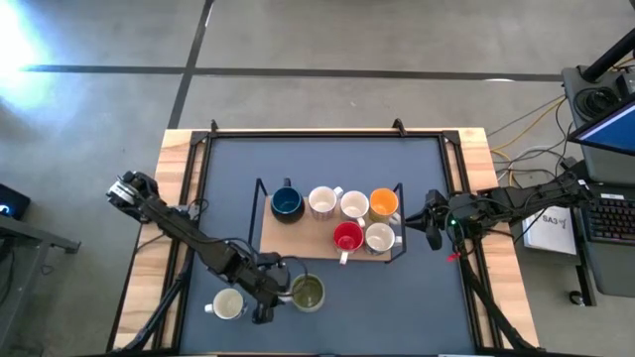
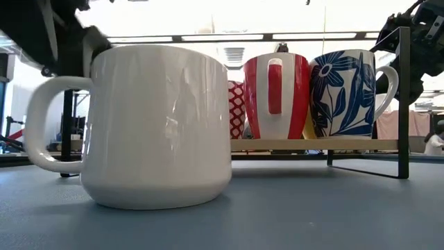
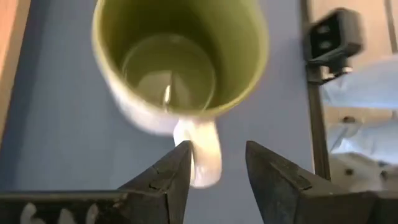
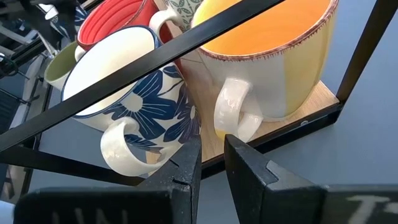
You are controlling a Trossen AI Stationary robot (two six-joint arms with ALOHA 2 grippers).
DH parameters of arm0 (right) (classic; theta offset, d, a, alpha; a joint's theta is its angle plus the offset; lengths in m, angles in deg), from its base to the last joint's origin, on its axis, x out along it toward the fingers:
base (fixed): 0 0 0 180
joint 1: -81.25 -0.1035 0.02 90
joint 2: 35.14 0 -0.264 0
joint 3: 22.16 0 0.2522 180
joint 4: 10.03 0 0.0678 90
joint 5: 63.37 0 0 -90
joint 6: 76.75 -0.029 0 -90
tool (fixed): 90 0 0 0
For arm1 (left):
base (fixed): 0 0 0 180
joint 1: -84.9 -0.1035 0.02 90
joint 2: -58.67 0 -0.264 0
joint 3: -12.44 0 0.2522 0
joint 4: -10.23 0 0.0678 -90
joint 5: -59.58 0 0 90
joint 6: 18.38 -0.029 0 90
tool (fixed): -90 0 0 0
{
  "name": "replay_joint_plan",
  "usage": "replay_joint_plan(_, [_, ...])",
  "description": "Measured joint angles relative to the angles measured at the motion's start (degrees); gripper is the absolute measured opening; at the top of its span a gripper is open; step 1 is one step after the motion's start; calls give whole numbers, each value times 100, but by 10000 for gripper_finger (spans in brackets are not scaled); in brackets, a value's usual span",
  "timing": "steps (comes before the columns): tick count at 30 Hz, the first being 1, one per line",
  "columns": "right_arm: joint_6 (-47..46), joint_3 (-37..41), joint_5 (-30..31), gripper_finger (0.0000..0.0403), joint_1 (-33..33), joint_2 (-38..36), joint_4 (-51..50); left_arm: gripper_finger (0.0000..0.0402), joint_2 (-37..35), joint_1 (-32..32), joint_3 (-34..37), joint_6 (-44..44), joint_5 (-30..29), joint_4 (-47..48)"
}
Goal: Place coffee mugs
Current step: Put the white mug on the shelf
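Observation:
An olive green mug [image 1: 309, 293] stands upright on the blue table near the front. Its pale handle [image 3: 205, 158] lies between the open fingers of my left gripper [image 3: 217, 149], which comes at it from the table's left [image 1: 279, 290]. A white mug [image 1: 228, 304] stands to the left of it. Several mugs sit on the rack's wooden board [image 1: 298, 238], among them dark blue [image 1: 287, 203], orange [image 1: 384, 204] and red [image 1: 347, 237]. My right gripper [image 4: 211, 152] waits at the rack's right end, fingers a little apart with nothing between them. My left gripper stands open on either side of the olive mug's handle [image 3: 208, 168], slanting down from the table's left. Whether one fingertip [image 3: 180, 155] touches the handle's side, I cannot tell. The mug rests upright on the table.
The rack's black wire frame [image 4: 186, 50] crosses in front of a blue-flowered mug [image 4: 124, 93] and the orange mug's rim. Wooden rails [image 1: 177, 198] border the table. Bare blue surface lies behind the rack and at the front right.

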Motion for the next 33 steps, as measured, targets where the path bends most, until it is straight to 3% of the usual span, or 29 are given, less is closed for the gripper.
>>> replay_joint_plan(8, [0,0,0,59,-1,0,2,139,-20,69,-284,-2543,4,249])
replay_joint_plan(14, [0,0,0,59,1,0,1,139,-22,68,-284,-5458,-34,243])
replay_joint_plan(18, [0,0,0,59,-1,0,2,139,-20,66,-284,-7275,-471,243])
replay_joint_plan(22, [0,0,0,59,-1,0,2,139,-20,-26,-284,-7870,-956,245])
replay_joint_plan(33, [0,0,0,59,-1,0,2,138,-20,-54,-44,-8123,-998,72])
